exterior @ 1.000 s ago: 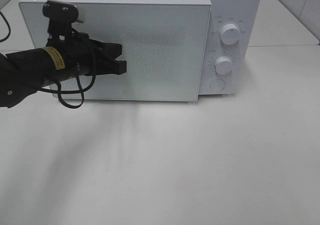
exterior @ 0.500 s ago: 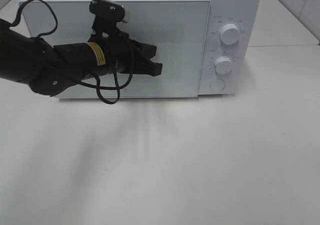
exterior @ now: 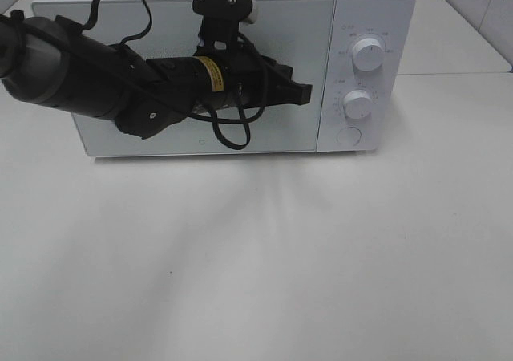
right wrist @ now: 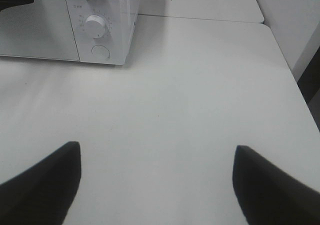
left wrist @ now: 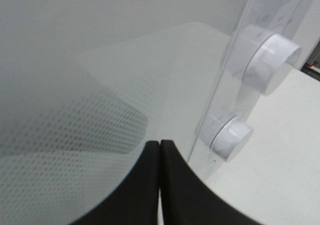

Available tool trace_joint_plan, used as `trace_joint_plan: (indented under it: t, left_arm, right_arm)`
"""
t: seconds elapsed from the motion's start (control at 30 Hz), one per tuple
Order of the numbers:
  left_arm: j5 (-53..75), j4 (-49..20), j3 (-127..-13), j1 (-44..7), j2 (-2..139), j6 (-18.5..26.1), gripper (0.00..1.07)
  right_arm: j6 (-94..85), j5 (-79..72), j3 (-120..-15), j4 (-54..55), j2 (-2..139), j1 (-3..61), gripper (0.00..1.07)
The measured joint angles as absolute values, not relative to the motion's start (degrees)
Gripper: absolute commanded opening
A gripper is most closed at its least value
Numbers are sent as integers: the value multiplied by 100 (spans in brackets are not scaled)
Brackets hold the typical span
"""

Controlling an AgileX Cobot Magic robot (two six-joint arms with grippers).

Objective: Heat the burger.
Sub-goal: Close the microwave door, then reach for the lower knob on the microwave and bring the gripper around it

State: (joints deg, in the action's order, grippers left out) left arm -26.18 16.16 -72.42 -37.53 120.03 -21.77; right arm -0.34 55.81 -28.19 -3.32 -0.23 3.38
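Burger not visible to us in any view; the only container is the white microwave [exterior: 369, 8], and its frosted door [exterior: 296, 40] sits flush shut, so we can't tell what's inside. Nearest we have the white table [exterior: 280, 257]. Right gripper [right wrist: 156, 147] hangs over it, jaws wide apart and holding nothing, with the microwave well ahead. Further back, left gripper [exterior: 303, 95] has its jaws pressed together on nothing, tips at the door front near the control-panel edge; we can't tell if they touch. On the panel we see upper knob [exterior: 368, 54], lower knob [exterior: 357, 104] and round button [exterior: 349, 135] below
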Motion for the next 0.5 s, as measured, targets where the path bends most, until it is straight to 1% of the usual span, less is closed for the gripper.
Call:
trace_joint_plan:
  t: [0.1,0.2,0.27,0.33,0.37,0.4,0.43,0.47,0.5]
  left_arm:
    - [-2664,1610,-7380,-3896,11963,-2235,0]
    - [-2676,1633,-7414,-3936,11946,-2235,0]
    - [-2636,1713,-7511,-4114,11746,-2137,0]
    - [-2578,1719,-7517,-4171,11660,-2126,0]
    - [-2349,1748,-7523,-4309,11488,-2120,0]
    - [-2349,1748,-7523,-4309,11488,-2120,0]
    - [-1982,1765,-7523,-4481,11333,-2126,0]
    - [-1982,1765,-7523,-4481,11333,-2126,0]
    - [-1719,1776,-7523,-4561,11247,-2143,0]
  right_arm:
    - [-34,5581,-2819,-332,-23,338,75]
    - [-34,5581,-2819,-332,-23,338,75]
    - [-34,5581,-2819,-332,-23,338,75]
    - [-34,5581,-2819,-332,-23,338,75]
    - [-34,5581,-2819,-332,-23,338,75]
    - [-34,5581,-2819,-332,-23,338,75]
    - [-34,5581,-2819,-332,-23,338,75]
    - [-34,5581,-2819,-332,-23,338,75]
    - [-34,5581,-2819,-332,-23,338,75]
